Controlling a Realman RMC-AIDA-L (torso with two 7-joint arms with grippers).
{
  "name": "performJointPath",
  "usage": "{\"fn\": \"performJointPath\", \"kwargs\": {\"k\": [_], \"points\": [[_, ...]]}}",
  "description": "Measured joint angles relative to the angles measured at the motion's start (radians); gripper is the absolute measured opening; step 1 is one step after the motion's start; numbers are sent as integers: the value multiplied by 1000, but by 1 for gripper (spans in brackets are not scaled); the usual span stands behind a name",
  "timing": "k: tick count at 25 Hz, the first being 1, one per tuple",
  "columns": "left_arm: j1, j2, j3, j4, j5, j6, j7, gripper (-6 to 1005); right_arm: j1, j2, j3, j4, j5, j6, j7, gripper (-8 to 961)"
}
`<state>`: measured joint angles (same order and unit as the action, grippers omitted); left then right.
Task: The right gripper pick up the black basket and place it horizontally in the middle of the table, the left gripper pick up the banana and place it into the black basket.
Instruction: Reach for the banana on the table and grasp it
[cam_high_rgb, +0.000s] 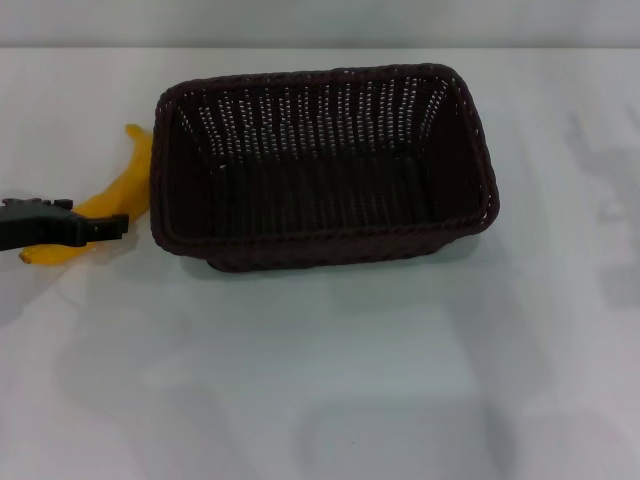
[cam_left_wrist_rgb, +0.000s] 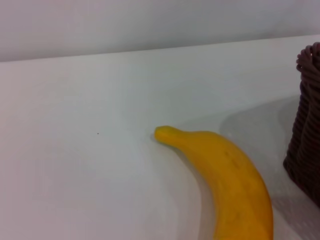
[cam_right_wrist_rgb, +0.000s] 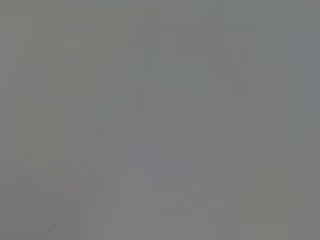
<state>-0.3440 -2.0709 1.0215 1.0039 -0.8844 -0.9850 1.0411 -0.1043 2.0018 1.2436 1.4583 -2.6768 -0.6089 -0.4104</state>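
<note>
The black basket (cam_high_rgb: 325, 165) stands upright on the white table (cam_high_rgb: 350, 380), its long side across the head view, about in the middle. The banana (cam_high_rgb: 112, 190) lies on the table just to the left of the basket, outside it. The left gripper (cam_high_rgb: 100, 228) is over the near end of the banana; its fingers are apart. The right wrist view shows only grey.

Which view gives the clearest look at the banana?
The left wrist view: the banana lies in its lower part, unobstructed. In the head view the left end effector partly covers it beside the basket. The right wrist view shows none.
</note>
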Motion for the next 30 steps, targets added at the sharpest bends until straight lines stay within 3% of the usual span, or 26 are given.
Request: {"fn": "performJointPath", "kwargs": {"k": [8,28,30], "points": [[-32,5,-26,-38,7,-11,-15,836,0,0,-3,11,0,0,-2,734],[-35,5,-26,-38,19,13,-18,826,2,0,-4,14,0,-1,2,734],[-35,5,-26,-38,19,13,-19,740,2,0,-4,14,0,-2,2,734]]}}
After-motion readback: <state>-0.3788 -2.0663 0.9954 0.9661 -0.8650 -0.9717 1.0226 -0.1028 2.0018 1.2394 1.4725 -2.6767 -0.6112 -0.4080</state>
